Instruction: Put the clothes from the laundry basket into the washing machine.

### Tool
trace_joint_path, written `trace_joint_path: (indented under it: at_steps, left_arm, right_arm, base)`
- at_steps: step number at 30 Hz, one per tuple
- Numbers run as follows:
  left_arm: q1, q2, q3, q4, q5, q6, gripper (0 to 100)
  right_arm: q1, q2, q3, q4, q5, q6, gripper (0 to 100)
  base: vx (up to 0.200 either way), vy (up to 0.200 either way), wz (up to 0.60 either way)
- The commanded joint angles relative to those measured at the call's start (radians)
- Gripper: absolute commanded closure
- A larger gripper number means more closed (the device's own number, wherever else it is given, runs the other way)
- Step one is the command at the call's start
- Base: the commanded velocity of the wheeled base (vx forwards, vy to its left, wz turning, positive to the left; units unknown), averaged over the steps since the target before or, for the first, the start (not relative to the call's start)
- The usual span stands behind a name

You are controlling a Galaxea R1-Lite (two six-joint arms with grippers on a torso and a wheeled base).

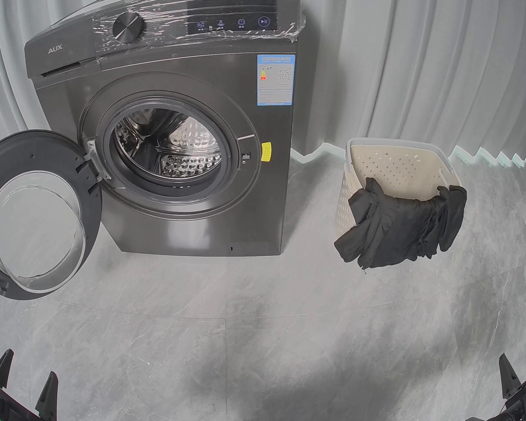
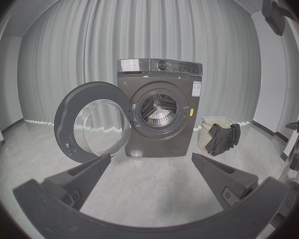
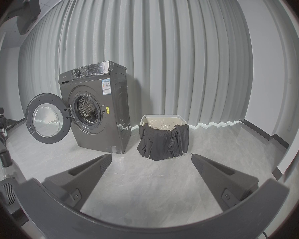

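My left gripper (image 1: pixel 26 375) sits in the lower left corner of the head view, fingers spread wide and holding nothing. My right gripper (image 1: pixel 520 359) is likewise wide and empty in the lower right corner. Beyond them, right of centre, the cream laundry basket (image 1: pixel 400 162) stands on the grey floor (image 1: pixel 263 323) with black clothes (image 1: pixel 400 226) draped over its front rim. Upper left is the washing machine (image 1: pixel 175 59), its round door (image 1: pixel 35 211) swung open and the drum (image 1: pixel 169 147) exposed.
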State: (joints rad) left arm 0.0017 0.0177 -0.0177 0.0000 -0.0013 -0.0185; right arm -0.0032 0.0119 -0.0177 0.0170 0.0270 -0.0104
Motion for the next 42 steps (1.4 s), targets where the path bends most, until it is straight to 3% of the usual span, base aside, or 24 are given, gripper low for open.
trace_joint_path:
  at_steps: [1,7,19,25,42]
  left_arm:
    - [0.0,-0.018,0.018,0.0,0.0,-0.001,0]
    - [0.0,-0.018,0.018,-0.002,0.0,-0.006,0]
    - [0.0,-0.018,0.018,-0.002,0.001,-0.014,0]
    - [0.0,-0.018,0.018,-0.002,0.001,-0.015,0]
    - [0.0,-0.018,0.018,-0.002,0.001,-0.014,0]
  right_arm:
    - [0.0,-0.012,0.013,0.0,0.001,0.0,0]
    - [0.0,-0.012,0.013,0.0,0.001,0.0,0]
    - [0.0,-0.012,0.013,0.0,0.001,0.0,0]
    - [0.0,-0.012,0.013,0.0,0.001,0.0,0]
    - [0.0,-0.012,0.013,0.0,0.001,0.0,0]
  base:
    - [0.0,0.0,0.0]
    - [0.0,0.0,0.0]
    - [0.2,0.0,0.0]
    - [0.0,0.0,0.0]
    - [0.0,-0.2,0.0]
